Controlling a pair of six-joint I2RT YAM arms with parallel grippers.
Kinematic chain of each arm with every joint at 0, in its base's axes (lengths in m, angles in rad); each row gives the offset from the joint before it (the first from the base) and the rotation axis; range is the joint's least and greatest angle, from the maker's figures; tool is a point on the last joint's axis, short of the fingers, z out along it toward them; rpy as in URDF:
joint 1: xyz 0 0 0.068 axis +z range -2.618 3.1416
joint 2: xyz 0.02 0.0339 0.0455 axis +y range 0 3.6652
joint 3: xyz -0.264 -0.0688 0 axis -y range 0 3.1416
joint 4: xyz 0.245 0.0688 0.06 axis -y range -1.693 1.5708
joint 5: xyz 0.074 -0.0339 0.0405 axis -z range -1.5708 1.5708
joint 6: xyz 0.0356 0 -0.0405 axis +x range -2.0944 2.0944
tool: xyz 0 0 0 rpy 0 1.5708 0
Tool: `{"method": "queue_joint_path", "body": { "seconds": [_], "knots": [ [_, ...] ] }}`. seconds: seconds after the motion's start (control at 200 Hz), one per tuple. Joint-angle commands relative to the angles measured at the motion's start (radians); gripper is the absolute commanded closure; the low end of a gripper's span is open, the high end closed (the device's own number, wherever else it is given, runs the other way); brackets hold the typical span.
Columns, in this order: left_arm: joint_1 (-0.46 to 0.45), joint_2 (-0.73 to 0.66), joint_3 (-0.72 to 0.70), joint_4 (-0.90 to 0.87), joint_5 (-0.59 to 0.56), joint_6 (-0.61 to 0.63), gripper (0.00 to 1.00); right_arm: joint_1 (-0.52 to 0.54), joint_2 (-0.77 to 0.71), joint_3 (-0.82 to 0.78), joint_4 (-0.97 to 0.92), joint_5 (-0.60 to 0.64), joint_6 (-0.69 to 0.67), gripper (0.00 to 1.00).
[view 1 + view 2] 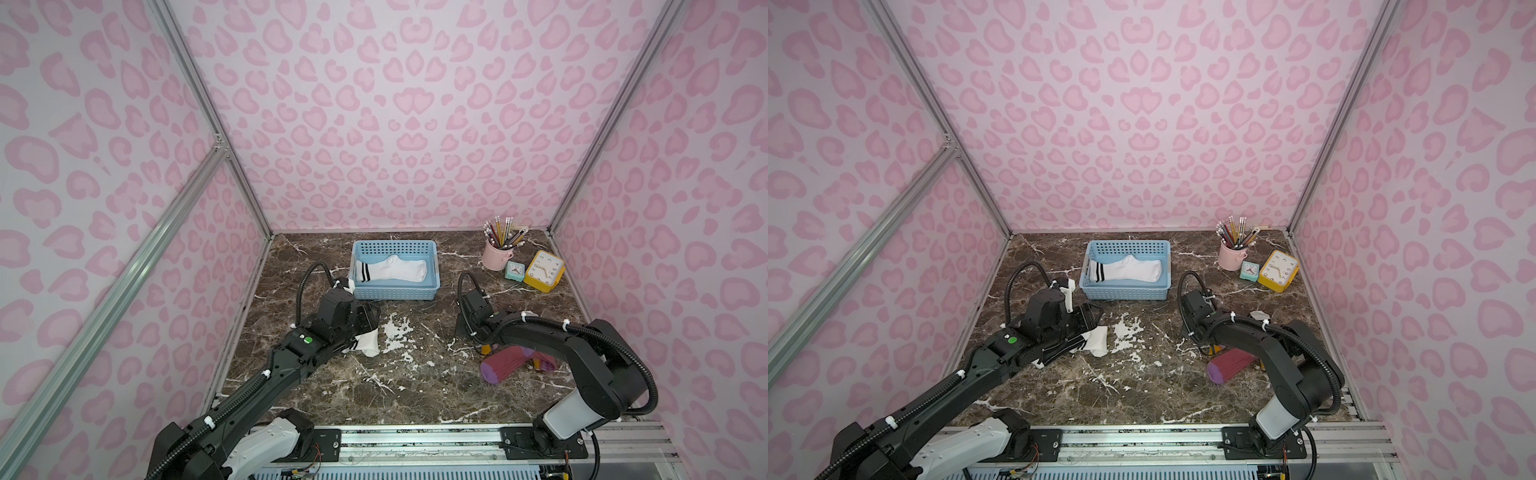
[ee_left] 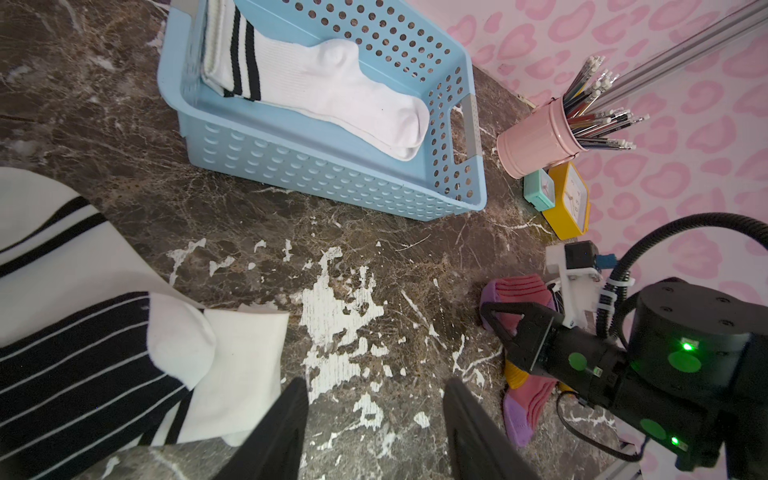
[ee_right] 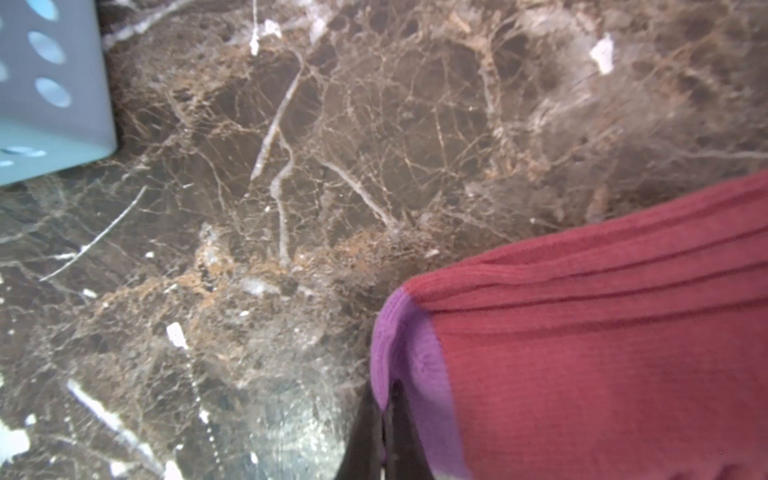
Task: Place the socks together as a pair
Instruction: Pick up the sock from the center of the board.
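While the white banded socks [image 1: 392,269] lie in the basket [image 1: 395,294] in a top view, maroon socks [image 1: 509,365] lie nearer, right of it. By the left wrist view, left fingers [image 2: 282,424] stand apart, empty; by the right, right fingers [image 3: 372,436] pinch tight their purple toe [image 3: 411,357].

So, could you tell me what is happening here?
The right end effector is shut on the purple toe of a maroon ribbed sock. The left end effector hangs open beside a black pinstriped sock overlapping a white black-banded sock. Two white banded socks lie in the blue plastic basket.
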Motion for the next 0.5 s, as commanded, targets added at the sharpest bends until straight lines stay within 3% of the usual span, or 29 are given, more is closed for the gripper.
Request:
{"method": "queue_joint_path", "body": {
  "seconds": [0.0, 0.31, 0.495],
  "knots": [
    [0.0, -0.012, 0.01, 0.003, -0.02, 0.011, 0.44, 0.03, -0.049, 0.042, -0.059, 0.057, -0.006, 1.0],
    [0.0, -0.057, 0.017, -0.017, -0.004, 0.03, 0.43, 0.22, -0.298, 0.245, -0.191, 0.062, -0.027, 1.0],
    [0.0, -0.096, 0.031, -0.051, -0.037, 0.027, 0.43, 0.354, -0.322, 0.417, -0.214, 0.05, -0.033, 1.0]
  ]
}}
